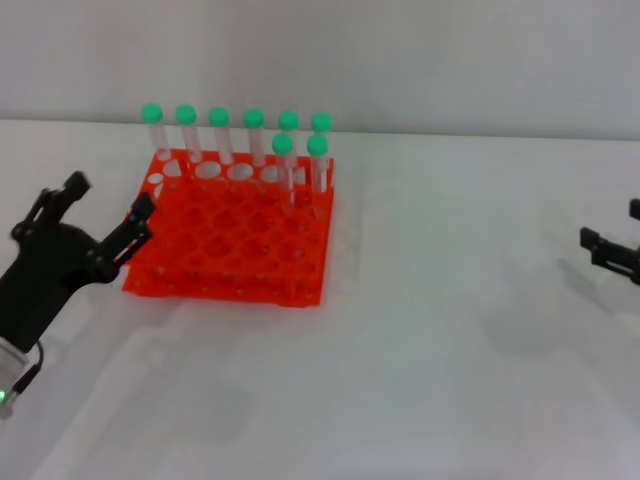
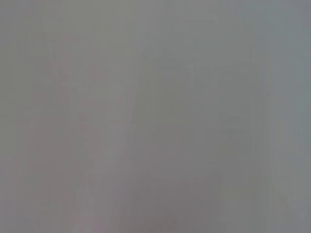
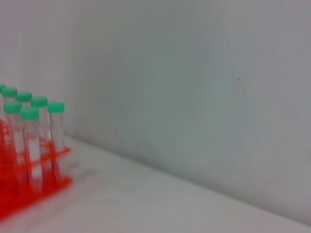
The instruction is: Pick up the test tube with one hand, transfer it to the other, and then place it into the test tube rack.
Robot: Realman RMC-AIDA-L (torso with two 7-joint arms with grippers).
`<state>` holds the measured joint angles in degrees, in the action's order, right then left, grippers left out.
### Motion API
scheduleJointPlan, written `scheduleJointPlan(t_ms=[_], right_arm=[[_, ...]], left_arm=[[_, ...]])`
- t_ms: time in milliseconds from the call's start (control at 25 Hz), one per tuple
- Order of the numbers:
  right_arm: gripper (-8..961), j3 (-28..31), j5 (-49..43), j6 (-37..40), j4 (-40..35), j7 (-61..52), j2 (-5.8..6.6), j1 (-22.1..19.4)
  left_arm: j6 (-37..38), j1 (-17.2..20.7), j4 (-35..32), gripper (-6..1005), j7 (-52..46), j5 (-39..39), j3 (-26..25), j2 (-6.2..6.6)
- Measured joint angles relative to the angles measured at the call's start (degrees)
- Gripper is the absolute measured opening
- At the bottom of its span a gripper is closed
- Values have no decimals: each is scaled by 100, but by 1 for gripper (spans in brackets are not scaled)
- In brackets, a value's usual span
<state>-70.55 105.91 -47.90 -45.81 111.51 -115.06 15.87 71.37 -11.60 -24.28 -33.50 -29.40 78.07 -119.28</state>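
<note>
1. A white table (image 1: 450, 350) was seen from the head camera, with a plain pale wall (image 1: 400, 60) behind it.
2. An orange-red test tube rack (image 1: 235, 235) was set on the table toward the left side, a two-tiered grid of round holes.
3. Eight clear test tubes with green caps were stood upright in the rack, all toward its far side. Six were lined along the back row, and two more were placed one row nearer, at the right end.
4. The nearer right-hand test tube (image 1: 318, 165) was held in a hole close to the rack's far right corner. In the right wrist view the same cluster of capped tubes (image 3: 56, 141) was seen at the rack's corner (image 3: 29, 189).
5. The left gripper (image 1: 100, 215) was positioned just beside the rack's left edge, its black fingers spread apart and nothing held between them. One fingertip (image 1: 140, 212) was seen overlapping the rack's left edge; whether it touched could not be told.
6. The right gripper (image 1: 612, 255) was placed at the far right edge of the view, well apart from the rack. Only part of it was shown, but its fingers were apart.
7. Nothing but a blank grey surface was shown in the left wrist view.
8. No tube was seen lying loose on the table.
</note>
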Motion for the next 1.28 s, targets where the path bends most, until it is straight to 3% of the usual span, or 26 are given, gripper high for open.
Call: scheduleJointPlan(t_ms=[120,280,440,720,1280], right_arm=[[812,543,1209,-1117,1202,1324,2,-17],[812,2059,2018,-3018,3078,2802,9,4],[812,2973,2068,-3921,3746,3500,21,-195],[813,3776,2097,-3965,3894,3673,57,-614],[813,4180,2071,-3729,3814,4041,81,-707]], left_arm=[[172,10,270,875,324,166,-4,5],[360,54,457,874,634,279,-11,2],[550,83,607,873,792,547,-12,-5],[1222,144,963,870,1016,1303,-12,-15],[1524,-345,1703,849,1235,2137,20,-78]])
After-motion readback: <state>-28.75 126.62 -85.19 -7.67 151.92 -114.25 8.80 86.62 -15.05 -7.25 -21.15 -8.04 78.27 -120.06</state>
